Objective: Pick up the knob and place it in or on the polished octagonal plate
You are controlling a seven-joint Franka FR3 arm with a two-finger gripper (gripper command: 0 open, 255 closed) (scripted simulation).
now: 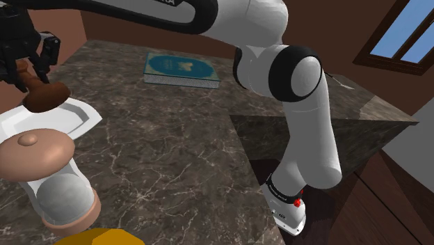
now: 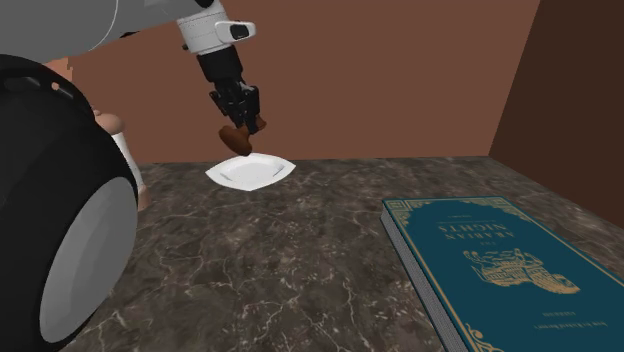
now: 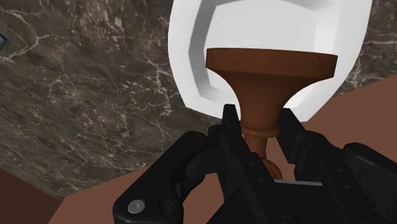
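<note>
The knob (image 3: 270, 73) is warm reddish brown, the gripper (image 3: 257, 116) all black, the octagonal plate (image 2: 252, 172) plain white, the countertop (image 1: 174, 139) dark brown marble threaded with thin white veins, the book (image 2: 500, 265) teal with gold border, lettering and ornament, the wall (image 2: 380, 80) flat terracotta brown, the arm (image 1: 309, 139) white with dark joints.

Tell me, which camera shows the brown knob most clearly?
The wrist view: the knob is close, its stem clasped by the gripper over the white plate. In the shoulder and second exterior views it is small, hanging above the plate.
</note>
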